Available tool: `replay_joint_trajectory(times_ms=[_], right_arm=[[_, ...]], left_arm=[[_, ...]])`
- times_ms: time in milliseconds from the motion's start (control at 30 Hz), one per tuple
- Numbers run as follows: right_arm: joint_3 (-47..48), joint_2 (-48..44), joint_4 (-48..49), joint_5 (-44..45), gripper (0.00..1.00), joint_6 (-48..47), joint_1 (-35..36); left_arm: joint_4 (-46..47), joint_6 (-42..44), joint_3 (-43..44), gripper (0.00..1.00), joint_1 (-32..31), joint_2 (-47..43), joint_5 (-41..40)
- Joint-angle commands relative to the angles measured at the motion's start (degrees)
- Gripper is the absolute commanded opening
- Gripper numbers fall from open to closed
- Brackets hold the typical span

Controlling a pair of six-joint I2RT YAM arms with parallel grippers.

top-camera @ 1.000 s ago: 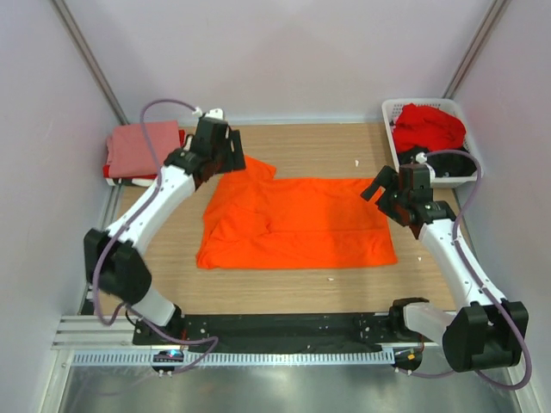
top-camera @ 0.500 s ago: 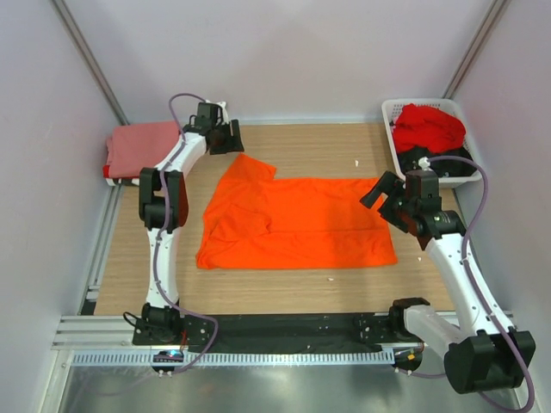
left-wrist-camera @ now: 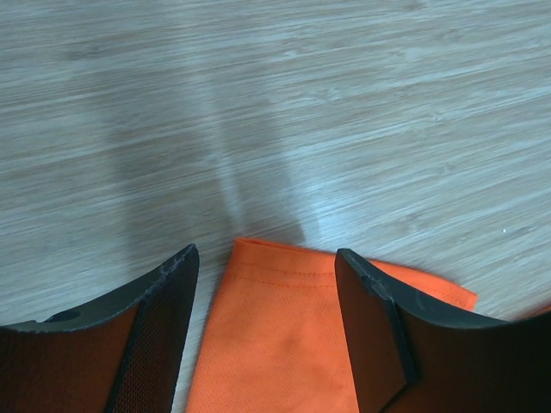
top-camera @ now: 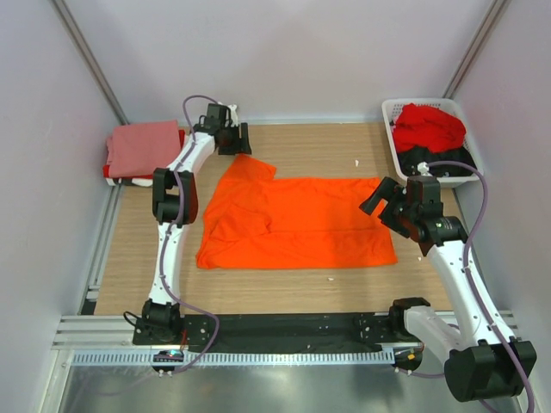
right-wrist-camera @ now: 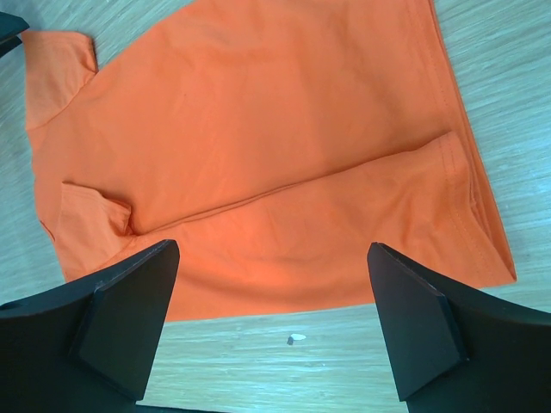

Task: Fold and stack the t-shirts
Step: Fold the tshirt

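Bright orange short-sleeved cloth t-shirt [top-camera: 293, 224] lies spread flat mid wooden surface [top-camera: 318, 292], laid sideways. One sleeve sticks out toward the far-left corner, the other is folded in on top of the body at the left. A crease runs along its length. Hem on the right side, edges fairly straight.

Left hand [top-camera: 244, 140] is at the far sleeve tip. Its fingers are moderately apart with nothing between them, and in the wrist view the sleeve hem lies just below the gap. Cannot tell if it touches the cloth. Right hand [top-camera: 380, 196] is over the shirt's right edge near the far corner, fingers spread wide, holding nothing.

Bare wood all round the shirt: a strip on the far side, a strip on the near side, and margins left and right, the left one widest. Three small white specks [top-camera: 355, 162] lie on the wood.

Salmon-pink folded cloth shirt [top-camera: 142, 148] sits at the far-left edge of the surface, apart from the orange one. Red and white edges show under it, too small to make out.

White slatted plastic basket [top-camera: 389, 110] stands at the far-right corner, holding a bunched red cloth shirt [top-camera: 428, 125] and black cloth [top-camera: 446, 162] at its near end. The right arm's cable crosses in front of the black cloth.
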Motion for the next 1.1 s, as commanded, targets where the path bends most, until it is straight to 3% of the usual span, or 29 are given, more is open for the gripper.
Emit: replay_joint_trajectory(times_ms=[0, 100, 267, 333, 433, 533, 767, 900, 1067], right_arm=[[-0.04, -1.51, 0.34, -1.13, 0.98, -0.95, 0.23], [-0.92, -1.77, 0.34, -1.05, 0.98, -0.95, 0.32], [-1.53, -2.13, 0.16, -0.61, 0.98, -1.21, 0.32], [-1.71, -2.13, -0.01, -0.34, 0.98, -1.47, 0.23], [-2.06, -2.39, -0.19, -0.17, 0.98, -1.65, 0.32], [-2.5, -2.48, 0.33, 0.27, 0.98, -1.91, 0.32], [-1.89, 4.72, 6.13, 0.63, 0.99, -0.86, 0.23], [2.85, 13.06, 10.96, -0.26, 0.98, 0.28, 0.23], [12.5, 26.49, 12.99, 3.78, 0.97, 0.19, -0.03]], left_arm=[[-2.16, 1.85, 1.46, 0.66, -0.03, 1.12, 0.51], [-2.51, 1.85, 1.45, 0.59, -0.11, 1.56, 0.77], [-2.42, 2.82, 0.4, 0.35, -0.55, 0.86, 0.86], [-2.33, 3.34, -0.04, 0.33, -0.73, 0.68, 0.77], [-2.42, 3.61, 0.05, 0.22, -0.82, 0.59, 0.95], [-2.42, 2.91, 0.05, 0.0, -0.91, -0.19, 1.47], [-3.82, -3.42, -4.41, 0.0, -1.61, -10.72, 0.95], [-6.88, -4.65, -10.93, 0.0, -3.19, -23.01, -1.95], [-11.81, -3.96, -16.65, 0.0, -7.23, -31.91, -8.97]])
